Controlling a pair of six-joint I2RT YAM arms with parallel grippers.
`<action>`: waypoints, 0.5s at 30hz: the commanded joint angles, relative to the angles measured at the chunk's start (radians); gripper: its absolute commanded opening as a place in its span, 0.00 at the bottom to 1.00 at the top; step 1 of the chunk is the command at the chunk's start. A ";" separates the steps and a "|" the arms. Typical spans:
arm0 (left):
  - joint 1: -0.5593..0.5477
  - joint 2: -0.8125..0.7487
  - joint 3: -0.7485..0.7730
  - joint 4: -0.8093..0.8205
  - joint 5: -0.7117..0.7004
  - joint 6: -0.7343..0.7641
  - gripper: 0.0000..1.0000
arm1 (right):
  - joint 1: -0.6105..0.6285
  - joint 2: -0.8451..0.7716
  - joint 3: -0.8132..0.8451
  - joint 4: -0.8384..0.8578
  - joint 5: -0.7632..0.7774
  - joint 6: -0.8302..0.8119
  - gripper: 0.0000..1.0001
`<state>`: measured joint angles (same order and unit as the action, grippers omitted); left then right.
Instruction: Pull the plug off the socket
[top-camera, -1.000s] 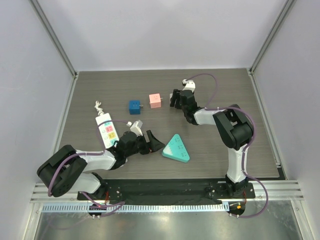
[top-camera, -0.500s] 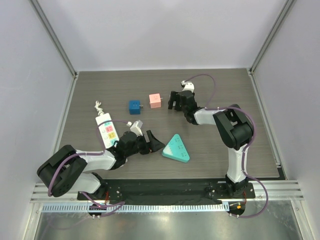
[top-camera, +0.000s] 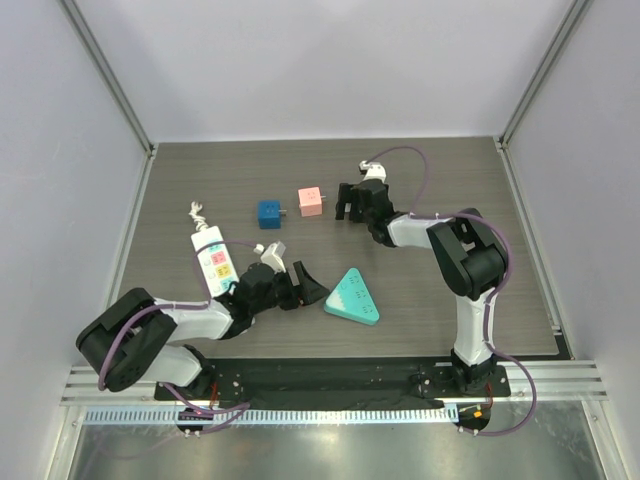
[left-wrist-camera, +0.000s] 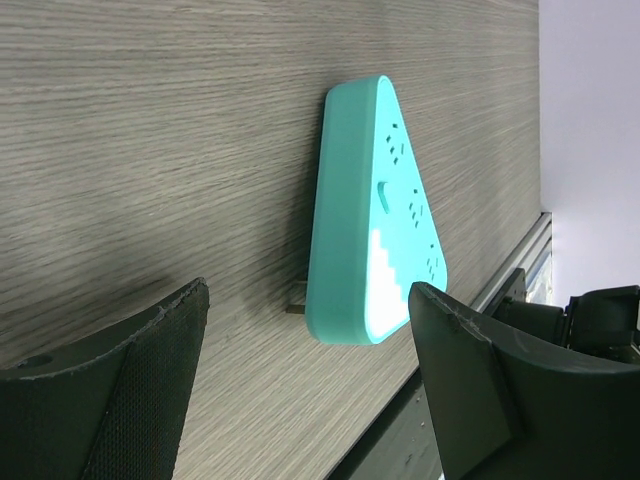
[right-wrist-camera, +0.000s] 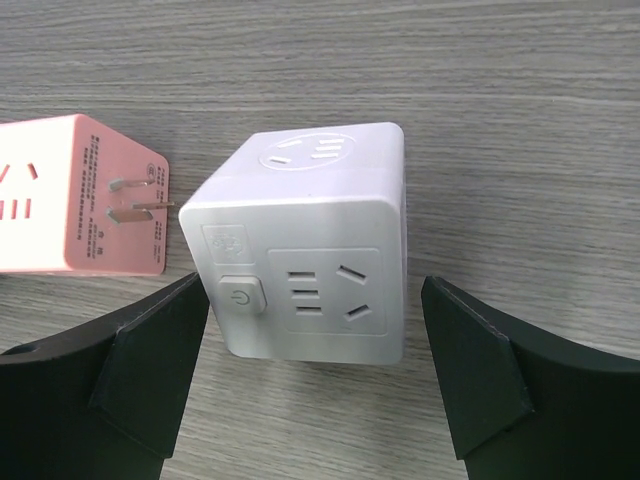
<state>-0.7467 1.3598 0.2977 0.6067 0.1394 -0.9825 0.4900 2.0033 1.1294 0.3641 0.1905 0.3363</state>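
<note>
A white cube socket (right-wrist-camera: 310, 270) with a power button sits on the table between the fingers of my right gripper (right-wrist-camera: 312, 288), which is open around it without touching. In the top view the right gripper (top-camera: 348, 203) mostly hides it. A pink cube adapter (right-wrist-camera: 70, 200) lies just left of it, its bare plug prongs (right-wrist-camera: 135, 200) pointing at the white cube; it also shows in the top view (top-camera: 310, 201). My left gripper (left-wrist-camera: 308, 295) is open and empty, facing a teal triangular socket (left-wrist-camera: 375, 210) lying flat, also in the top view (top-camera: 351, 296).
A blue cube adapter (top-camera: 269, 213) lies left of the pink one. A white power strip (top-camera: 214, 263) with a cable lies at the left beside my left arm. The table's front edge and rail run just beyond the teal socket.
My right gripper has shifted slightly. The left arm has not moved.
</note>
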 joint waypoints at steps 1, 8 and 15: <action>0.000 0.005 0.020 -0.001 -0.004 0.027 0.81 | 0.004 -0.058 0.049 -0.001 0.000 -0.029 0.92; 0.000 0.006 0.020 0.007 -0.003 0.028 0.81 | 0.005 -0.136 0.024 -0.066 0.012 -0.033 1.00; 0.000 -0.024 -0.005 0.039 -0.003 0.033 0.98 | 0.005 -0.351 -0.089 -0.160 0.027 0.003 1.00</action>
<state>-0.7467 1.3636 0.2977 0.5945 0.1398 -0.9779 0.4900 1.7905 1.0851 0.2306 0.1928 0.3199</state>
